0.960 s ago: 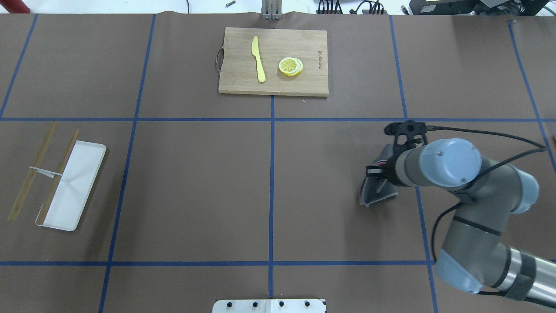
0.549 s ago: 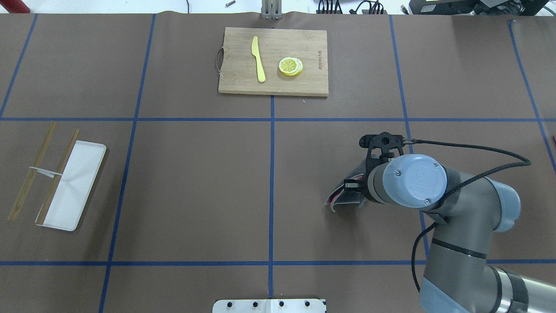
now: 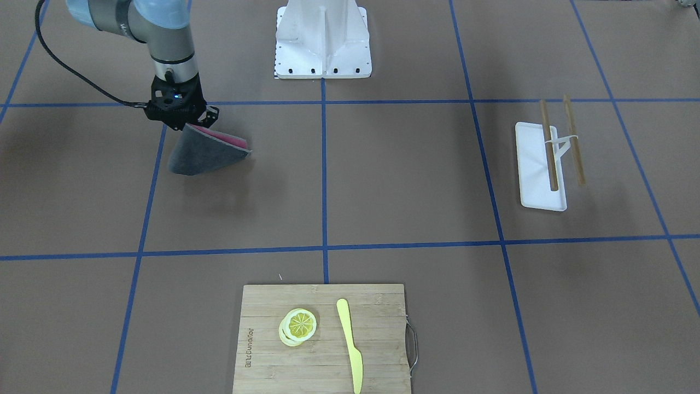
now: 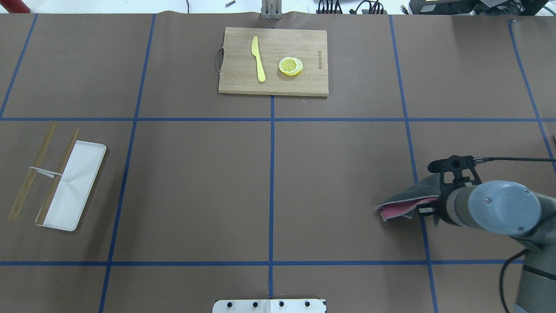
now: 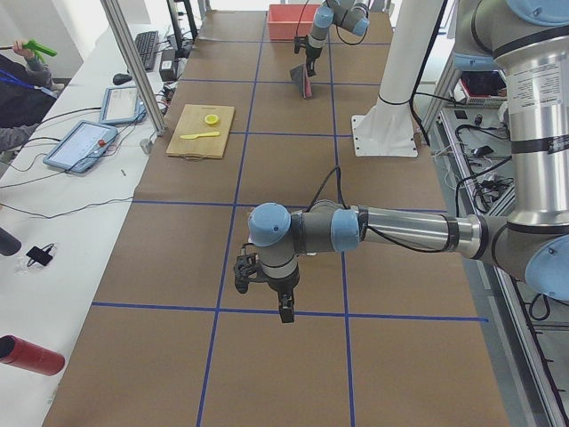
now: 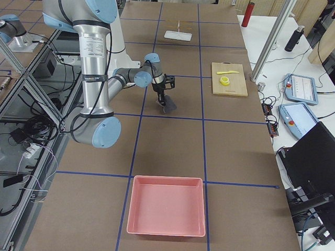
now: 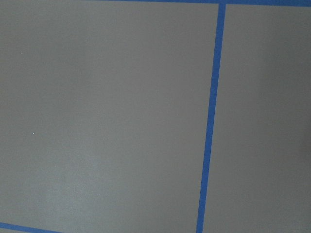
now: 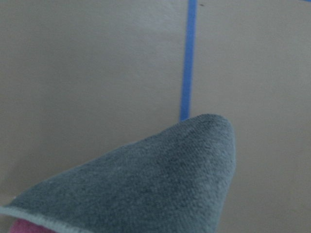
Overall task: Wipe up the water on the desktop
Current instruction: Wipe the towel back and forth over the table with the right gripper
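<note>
Right pincer (image 3: 183, 117): clamped on grey cloth (image 3: 205, 153), pink inner face showing. Cloth hangs over worktop (image 4: 195, 182), beside blue tape line (image 4: 425, 243), on robot's right side; you cannot tell if it touches surface.
Left pincer (image 5: 283, 307): high over worktop, well apart from cloth; open or closed, cannot tell.
Your other items, all well apart from cloth:
- cutting board (image 4: 304, 43) at far edge, bearing yellow knife (image 4: 258, 58) and lemon slices (image 4: 290, 66)
- white tray (image 4: 82, 174) with chopsticks (image 4: 26, 187), one across tray, one beside
- pink bin (image 6: 166, 180)

grey cloth (image 6: 168, 107) hanging from right pincer (image 6: 163, 100), brown desktop (image 6: 172, 146) with blue grid, pink bin (image 6: 166, 212) in foreground
</note>
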### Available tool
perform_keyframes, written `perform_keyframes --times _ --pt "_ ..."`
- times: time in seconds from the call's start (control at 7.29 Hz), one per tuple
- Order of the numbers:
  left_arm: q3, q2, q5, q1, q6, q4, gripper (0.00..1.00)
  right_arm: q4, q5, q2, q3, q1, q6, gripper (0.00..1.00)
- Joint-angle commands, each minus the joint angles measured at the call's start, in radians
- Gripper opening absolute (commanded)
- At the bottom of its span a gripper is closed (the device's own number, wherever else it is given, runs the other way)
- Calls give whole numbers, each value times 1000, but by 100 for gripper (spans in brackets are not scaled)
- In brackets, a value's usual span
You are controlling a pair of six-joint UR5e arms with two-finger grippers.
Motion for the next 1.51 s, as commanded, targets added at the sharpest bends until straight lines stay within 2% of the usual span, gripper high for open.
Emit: perform_keyframes --times 0.0,0.14,0.27,0.41,0.55,0.69,0.96,1.37 --pt "-1 0 0 0 2 -1 99 286 12 -252 -51 62 -139 0" --pt "-1 0 0 0 2 -1 99 407 23 -270 -153 113 -201 0" --pt "0 0 0 0 2 -1 99 530 81 -264 -256 185 -275 0" --pt "-1 -1 0 0 2 -1 99 569 139 -247 -289 240 -292 0" --pt "-1 0 0 0 2 -1 99 559 144 -205 -286 248 -291 0" --pt "0 0 0 0 2 -1 99 536 144 -146 -287 247 -282 0" --pt "0 0 0 0 0 -1 99 385 153 -7 -269 244 -242 0" --pt "2 -6 0 0 0 -1 99 122 144 307 -267 155 -66 0"
